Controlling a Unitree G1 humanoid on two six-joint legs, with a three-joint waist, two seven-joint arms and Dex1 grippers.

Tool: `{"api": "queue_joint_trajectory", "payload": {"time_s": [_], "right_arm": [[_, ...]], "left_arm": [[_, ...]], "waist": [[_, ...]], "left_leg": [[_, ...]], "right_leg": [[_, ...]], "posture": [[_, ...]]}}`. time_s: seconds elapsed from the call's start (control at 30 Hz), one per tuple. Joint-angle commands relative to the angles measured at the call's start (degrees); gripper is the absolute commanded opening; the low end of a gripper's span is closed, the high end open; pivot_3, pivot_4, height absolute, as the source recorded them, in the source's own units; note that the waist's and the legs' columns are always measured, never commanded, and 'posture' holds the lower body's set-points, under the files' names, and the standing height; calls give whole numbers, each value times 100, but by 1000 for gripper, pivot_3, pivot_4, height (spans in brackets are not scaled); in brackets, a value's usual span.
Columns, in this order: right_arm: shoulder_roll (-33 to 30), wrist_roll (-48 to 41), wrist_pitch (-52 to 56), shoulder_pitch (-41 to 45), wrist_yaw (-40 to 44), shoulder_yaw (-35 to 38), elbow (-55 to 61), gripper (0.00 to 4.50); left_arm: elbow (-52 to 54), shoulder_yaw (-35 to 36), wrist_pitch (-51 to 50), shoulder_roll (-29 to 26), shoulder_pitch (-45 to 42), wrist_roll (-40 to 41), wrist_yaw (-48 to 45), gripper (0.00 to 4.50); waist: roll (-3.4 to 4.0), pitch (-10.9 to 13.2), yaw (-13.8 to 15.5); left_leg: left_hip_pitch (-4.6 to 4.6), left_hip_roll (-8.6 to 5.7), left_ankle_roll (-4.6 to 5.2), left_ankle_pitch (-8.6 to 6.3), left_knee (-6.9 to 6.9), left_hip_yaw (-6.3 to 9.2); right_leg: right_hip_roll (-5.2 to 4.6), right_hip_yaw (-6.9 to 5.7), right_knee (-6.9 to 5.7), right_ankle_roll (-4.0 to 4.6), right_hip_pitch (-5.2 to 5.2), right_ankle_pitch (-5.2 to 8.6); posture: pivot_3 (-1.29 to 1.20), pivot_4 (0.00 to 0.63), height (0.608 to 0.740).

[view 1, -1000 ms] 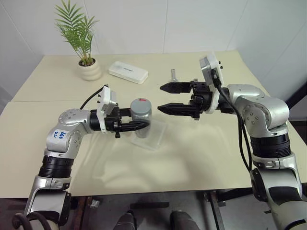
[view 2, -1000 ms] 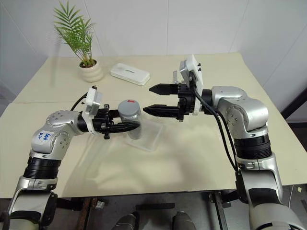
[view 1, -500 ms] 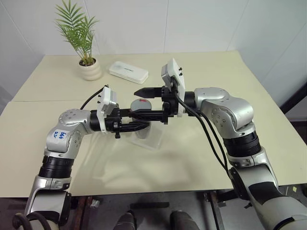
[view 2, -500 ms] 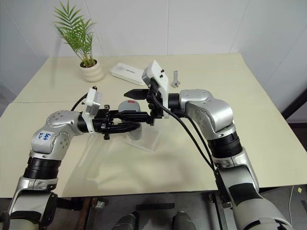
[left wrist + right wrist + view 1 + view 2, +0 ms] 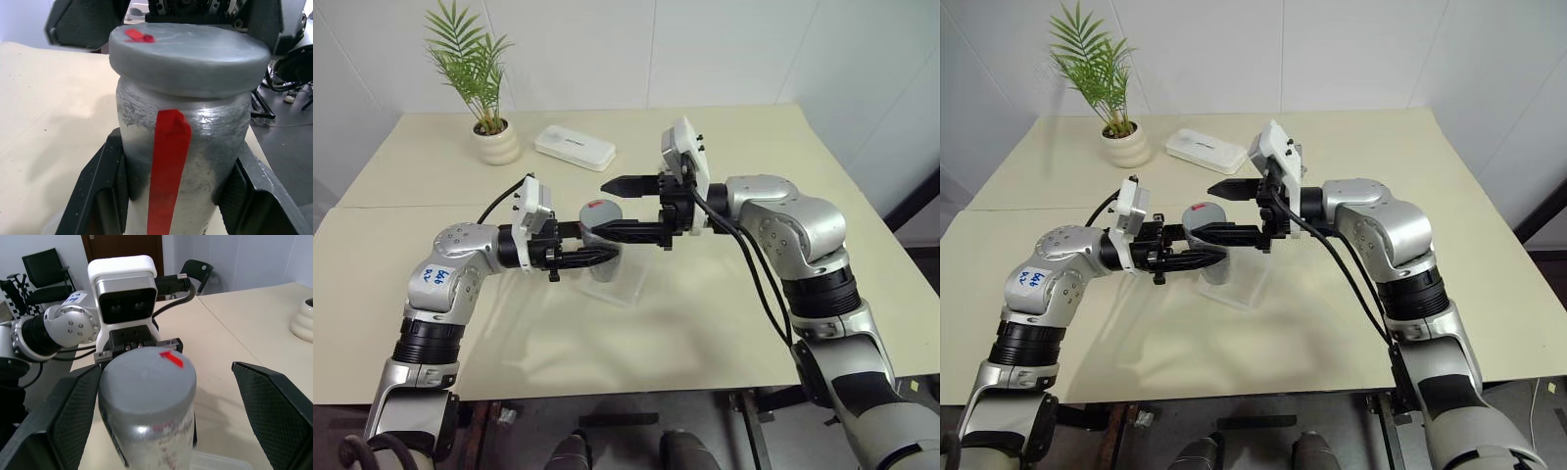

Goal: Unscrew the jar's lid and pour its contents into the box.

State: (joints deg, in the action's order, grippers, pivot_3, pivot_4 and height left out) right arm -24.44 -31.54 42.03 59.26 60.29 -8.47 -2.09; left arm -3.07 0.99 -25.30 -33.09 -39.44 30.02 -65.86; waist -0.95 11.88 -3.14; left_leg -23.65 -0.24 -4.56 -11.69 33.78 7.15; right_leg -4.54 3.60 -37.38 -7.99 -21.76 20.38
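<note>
My left gripper (image 5: 602, 251) is shut on the body of the small clear jar (image 5: 181, 161), which has a red stripe down its side, and holds it upright above the transparent box (image 5: 632, 280). The grey lid (image 5: 146, 377), with its small red mark, sits on the jar. My right gripper (image 5: 599, 208) reaches in level from the right and stands open, one finger on each side of the lid. Its fingers (image 5: 274, 406) keep clear of the lid's rim. The contents are hidden behind the jar's cloudy wall.
A ribbed cream plant pot (image 5: 496, 143) and a flat white oblong case (image 5: 574, 147) stand at the back left of the beige table (image 5: 724, 313). Bare tabletop lies in front of the box and to the right.
My right gripper has come in from the right, where it hung apart from the jar, and now straddles the lid, still open. The left gripper and jar have stayed put.
</note>
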Motion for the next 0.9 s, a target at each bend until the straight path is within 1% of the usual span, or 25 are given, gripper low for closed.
{"api": "queue_joint_trajectory", "payload": {"time_s": [0.03, 0.3, 0.57, 0.9], "right_arm": [[-222, 42, -105, 12, 20, 290, -82, 4465], [-392, -61, -54, -94, 173, 369, -21, 4465], [-457, -593, 226, -266, 576, 462, 435, 4465], [-82, -435, 108, 29, 181, 338, 284, 4465]], "left_arm": [[209, 69, 54, -29, 18, 91, -81, 1905], [165, 70, 65, -31, -17, 79, -104, 1905], [211, 99, 16, -77, -3, 86, -158, 1905], [329, 126, -37, -93, 83, 109, -111, 1905]], "waist": [[0, 0, 2], [0, 0, 8], [0, 0, 5], [0, 0, 4]], "left_leg": [[0, 0, 0, 0, 0, 0], [-1, 0, 0, 0, -1, 0], [-1, 0, 0, 0, 0, -1], [0, 0, 0, 0, -2, 0]], "right_leg": [[0, 0, 0, 0, 0, 0], [0, 0, 2, 0, 0, 0], [0, 0, 2, 0, 0, 0], [0, 0, 1, 1, -1, 1]], "posture": [[0, 150, 740], [0, 150, 740], [0, 150, 740], [0, 150, 740]]}}
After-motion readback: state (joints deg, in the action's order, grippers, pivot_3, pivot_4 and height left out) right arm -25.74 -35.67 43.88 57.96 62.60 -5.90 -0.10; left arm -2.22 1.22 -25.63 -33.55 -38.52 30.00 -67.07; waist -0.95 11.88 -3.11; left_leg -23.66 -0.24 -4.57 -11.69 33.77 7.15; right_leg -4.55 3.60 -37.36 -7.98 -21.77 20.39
